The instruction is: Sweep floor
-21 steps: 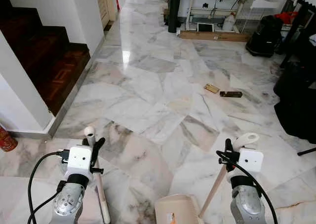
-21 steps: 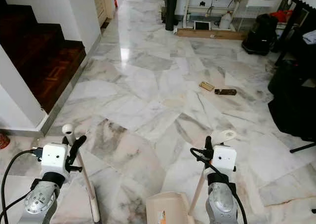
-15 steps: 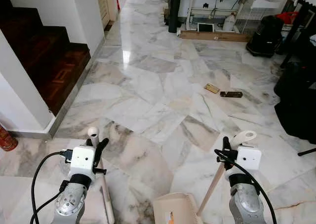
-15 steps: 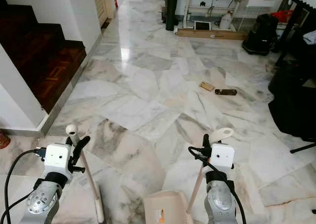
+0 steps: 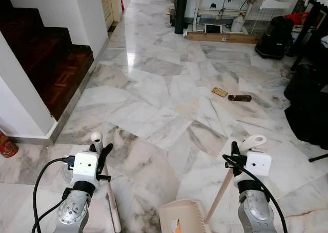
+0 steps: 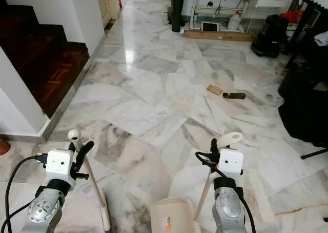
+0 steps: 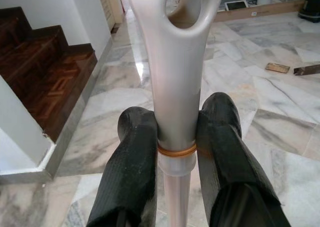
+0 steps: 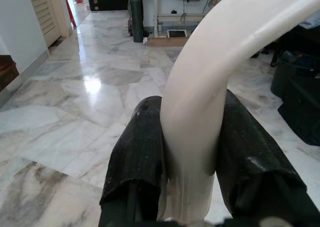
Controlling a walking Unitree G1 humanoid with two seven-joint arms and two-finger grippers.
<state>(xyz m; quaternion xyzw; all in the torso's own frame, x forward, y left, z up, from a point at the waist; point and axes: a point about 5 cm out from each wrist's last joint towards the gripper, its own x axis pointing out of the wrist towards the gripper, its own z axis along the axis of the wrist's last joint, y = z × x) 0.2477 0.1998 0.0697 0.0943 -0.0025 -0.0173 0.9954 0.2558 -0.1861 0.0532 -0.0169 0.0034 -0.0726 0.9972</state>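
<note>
1. Black and rubbery, the two fingers (image 7: 132,162) of the left gripper (image 7: 176,137) were clamped against the pale broom handle (image 7: 175,77), one on each side, just above a thin orange band around the shaft.
2. The broom handle was smooth, glossy plastic, widening above the fingers into a flat head with an oval hanging hole; below the gripper the slim shaft ran down towards the floor, leaning slightly away from the arm.
3. The right gripper (image 8: 192,137) was likewise closed, its matt black fingers (image 8: 137,152) pressing both sides of the cream dustpan handle (image 8: 200,102).
4. That handle curved up past the fingers into a loop, thick and rounded; beneath the gripper a light wooden-looking pole slanted down to the beige dustpan (image 5: 184,217), which sat on the floor between the two arms, its ribbed edge turned towards the right arm.
5. The marble floor (image 5: 154,99) spread out ahead of both grippers: polished, irregular slabs in white, grey and tan, with a bright glare patch far ahead.
6. Well ahead of the right gripper lay two small flat pieces: a tan piece (image 5: 220,92) and, just beside it, a dark brown piece (image 5: 240,98).
7. Off to the left gripper's outer side rose a dark wooden staircase (image 5: 46,63) beside a white wall.
8. Beyond the right gripper's outer side stood black bags (image 5: 307,104).
</note>
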